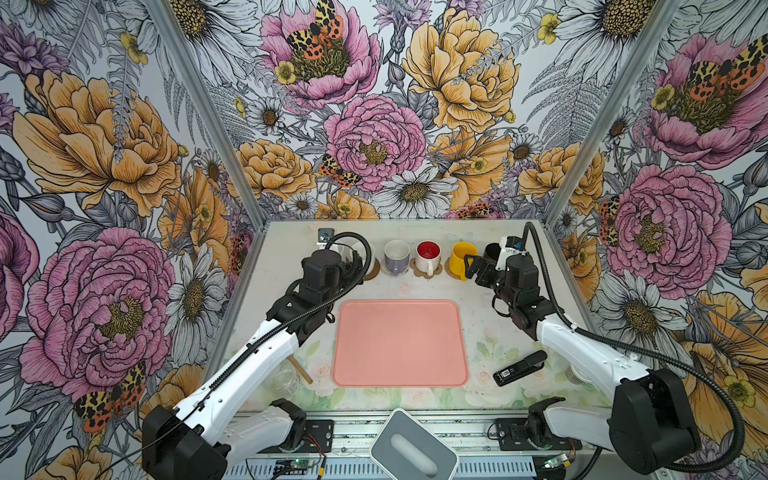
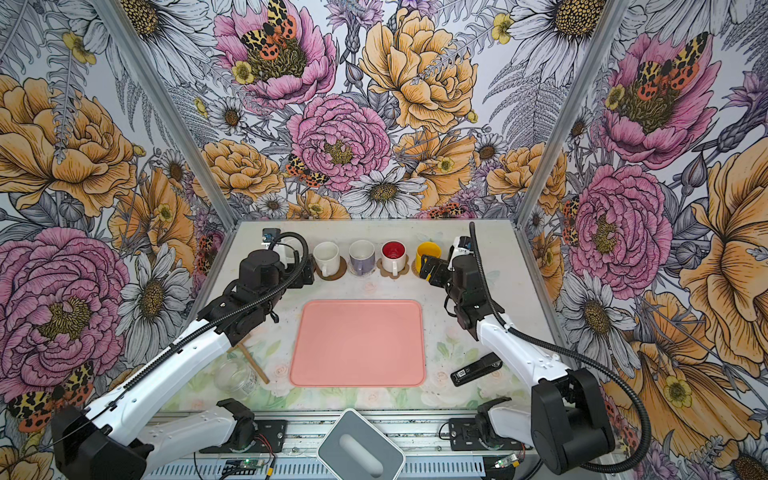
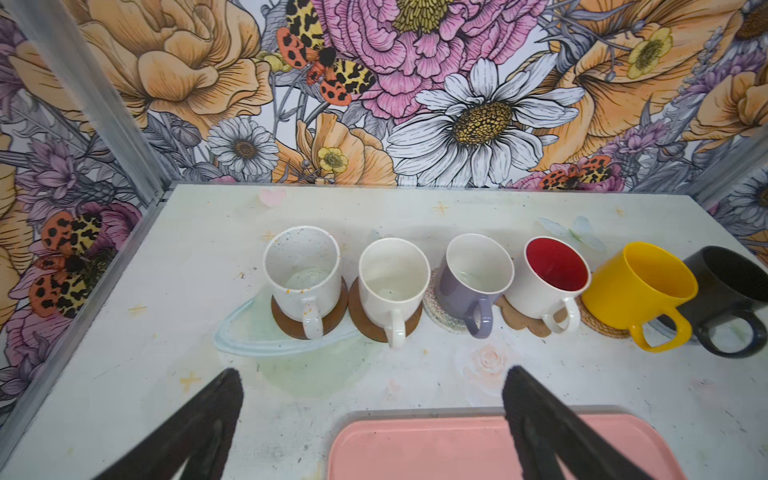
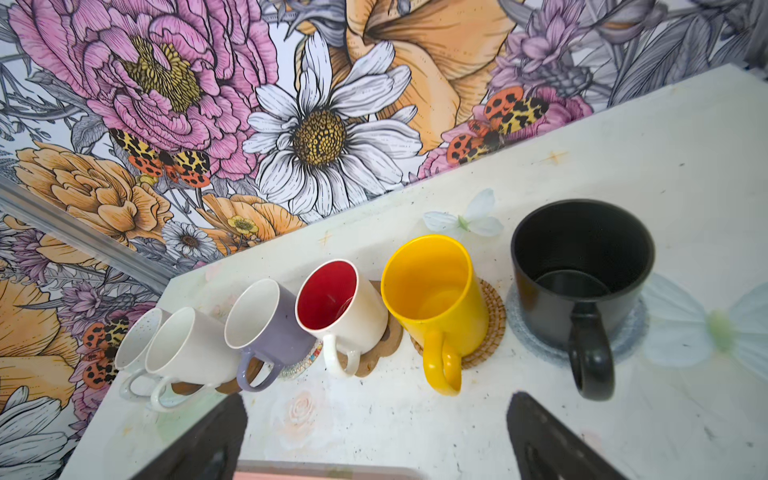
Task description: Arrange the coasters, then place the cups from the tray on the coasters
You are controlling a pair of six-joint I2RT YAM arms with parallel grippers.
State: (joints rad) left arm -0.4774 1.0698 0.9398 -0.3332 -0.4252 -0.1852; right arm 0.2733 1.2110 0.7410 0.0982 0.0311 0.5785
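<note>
White speckled cup (image 3: 301, 270), plain white cup (image 3: 392, 282), lavender cup (image 3: 473, 278), red-lined white cup (image 3: 548, 282), yellow cup (image 3: 636, 291), black cup (image 3: 723, 286): six in one row, left to right, across the far band of the table (image 1: 482, 332), just below mid-frame in both top views. All upright, handles turned toward the tray side, each on its own coaster. Speckled cup on the left brown disc (image 3: 286, 320), plain white on the right brown disc (image 3: 361, 318), lavender on the whitish woven round (image 3: 434, 311), red-lined on the paw-print coaster (image 3: 519, 318), yellow on the rattan round (image 3: 602, 322), black on the grey-blue round (image 4: 633, 332). Neighbours stand close; whether any touch, cannot tell. Salmon-pink tray (image 1: 399, 345) flat at lower centre, apart from the row. Left gripper (image 3: 372, 374) hangs before the white cups, jaws spread wide, nothing between them; in the top views its arm hides the speckled cup. Right gripper (image 4: 376, 398) near the yellow and black cups, jaws likewise wide, holding nothing. Outward: glass jar (image 1: 286, 378) and wooden stick (image 1: 300, 369) left of the tray, partly under the left arm; black stapler-shaped tool (image 1: 520, 368) to the tray's lower right; grey rounded box (image 1: 413, 446) at bottom centre.
</note>
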